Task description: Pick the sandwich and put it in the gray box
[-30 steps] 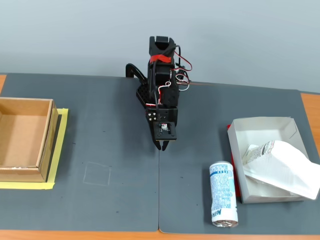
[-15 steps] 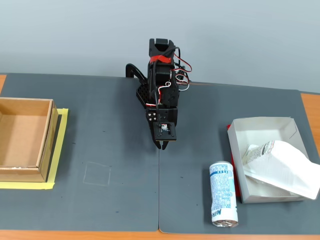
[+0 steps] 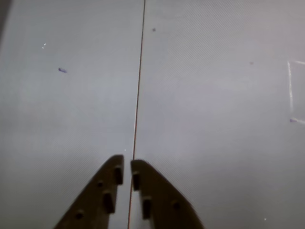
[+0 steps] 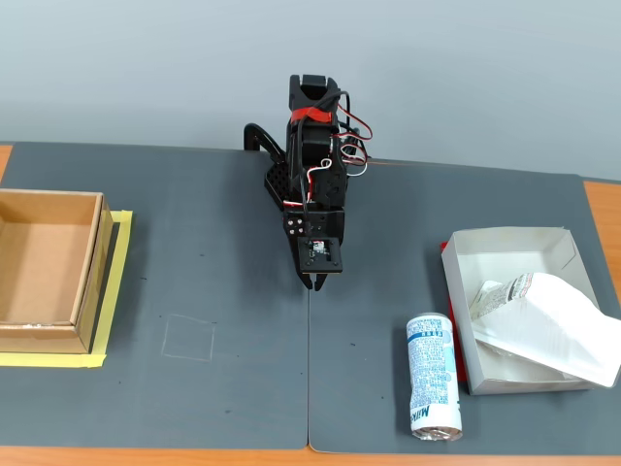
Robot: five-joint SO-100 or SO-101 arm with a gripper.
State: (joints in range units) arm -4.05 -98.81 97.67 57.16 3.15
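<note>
Gripper [image 4: 317, 283] is closed on nothing: in the wrist view [image 3: 127, 177] the two jaws sit nearly touching with only a sliver between them, and all you see under them is bare dark mat [image 4: 213, 233] and the seam [image 3: 138, 90] between its two sheets. Arm [image 4: 312, 175] is folded at its base, tip pointing down over that seam, well clear of every object. Out from the gripper, to its right in the fixed view and nearer the camera, the can [image 4: 432, 374] lies on its side on the mat, just beside the gray box [image 4: 505, 243]. The sandwich [image 4: 543, 320] is further right again, already lying in that box, label end inside and the far end draped over the box's right rim. Well off to the gripper's left sits the brown cardboard box [image 4: 49, 267] on yellow tape; it plays no part here. My read: the placement is done and the arm is parked at rest, so you're at the end of the task, not the start. If you count the overhang as a miss, the next move is to open the jaws, reach right past the can without clipping it, and nudge or re-grip the wrapper so it sits fully inside the tray. Otherwise stop here.
</note>
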